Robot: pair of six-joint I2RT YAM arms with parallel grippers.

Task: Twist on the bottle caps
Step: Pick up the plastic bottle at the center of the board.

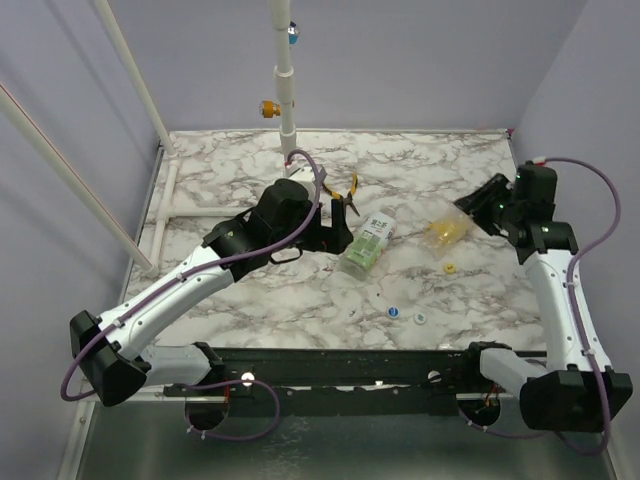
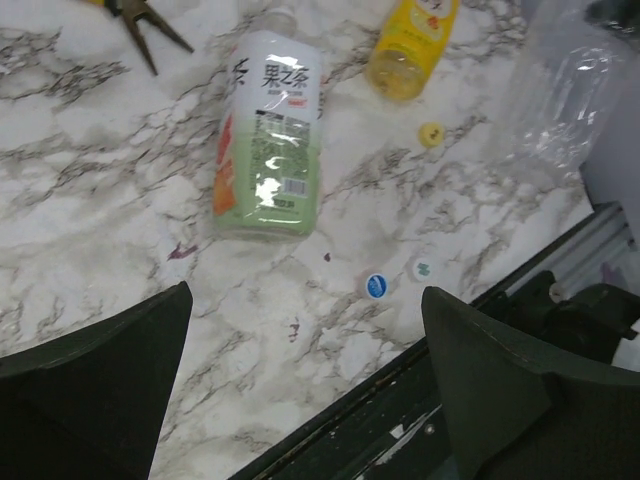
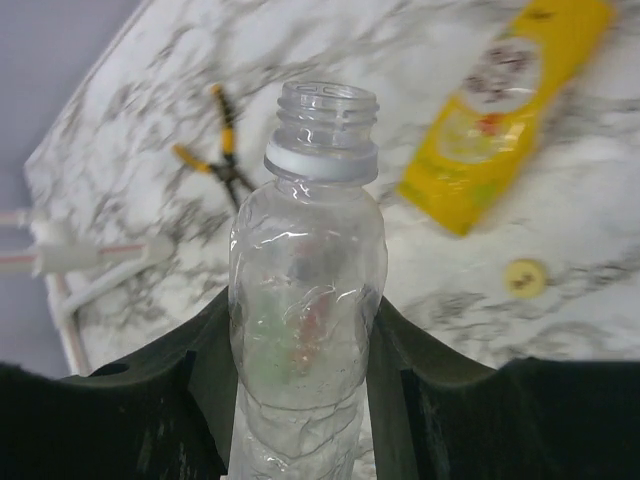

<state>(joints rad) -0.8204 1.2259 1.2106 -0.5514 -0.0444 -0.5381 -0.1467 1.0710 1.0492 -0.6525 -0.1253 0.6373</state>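
Observation:
A clear bottle with a green-and-white label (image 1: 367, 243) lies on the marble table (image 1: 250, 160); it also shows in the left wrist view (image 2: 268, 135). A yellow bottle (image 1: 445, 230) (image 2: 410, 45) (image 3: 500, 110) lies to its right, uncapped. A yellow cap (image 1: 450, 267) (image 2: 431, 134) (image 3: 525, 278), a blue cap (image 1: 394, 313) (image 2: 376, 286) and a whitish cap (image 1: 421, 319) (image 2: 423, 268) lie loose. My right gripper (image 1: 487, 205) (image 3: 300, 340) is shut on a second clear, label-less bottle (image 3: 310, 250), its open neck pointing away. My left gripper (image 1: 338, 232) (image 2: 305, 400) is open and empty, above the table just left of the labelled bottle.
Yellow-handled pliers (image 1: 345, 190) (image 2: 140, 25) (image 3: 215, 150) lie behind the labelled bottle. A white pole (image 1: 285, 80) stands at the back and white pipes (image 1: 150, 130) run along the left edge. The black rail (image 1: 350, 365) marks the near edge.

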